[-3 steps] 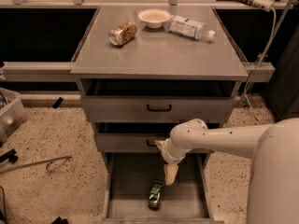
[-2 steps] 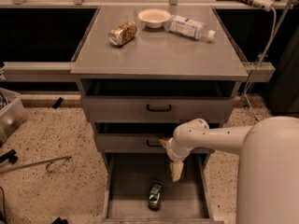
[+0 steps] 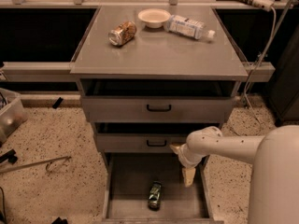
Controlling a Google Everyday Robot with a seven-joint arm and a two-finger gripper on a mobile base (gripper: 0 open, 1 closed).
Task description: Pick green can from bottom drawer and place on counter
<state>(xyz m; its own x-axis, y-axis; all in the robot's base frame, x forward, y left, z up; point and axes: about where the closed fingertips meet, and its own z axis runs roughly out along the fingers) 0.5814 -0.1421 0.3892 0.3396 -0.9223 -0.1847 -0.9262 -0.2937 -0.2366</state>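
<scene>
The green can (image 3: 155, 195) lies on its side on the floor of the open bottom drawer (image 3: 131, 181), close to the front edge and about midway across. The gripper (image 3: 188, 175) hangs over the right part of this drawer and points down. It is above and to the right of the can, apart from it. Its jaws are open. The white arm (image 3: 219, 143) reaches in from the right. On the tabletop (image 3: 159, 55) a tan patterned can (image 3: 122, 33) lies on its side, beside a white bowl (image 3: 153, 17) and a lying plastic bottle (image 3: 189, 27).
</scene>
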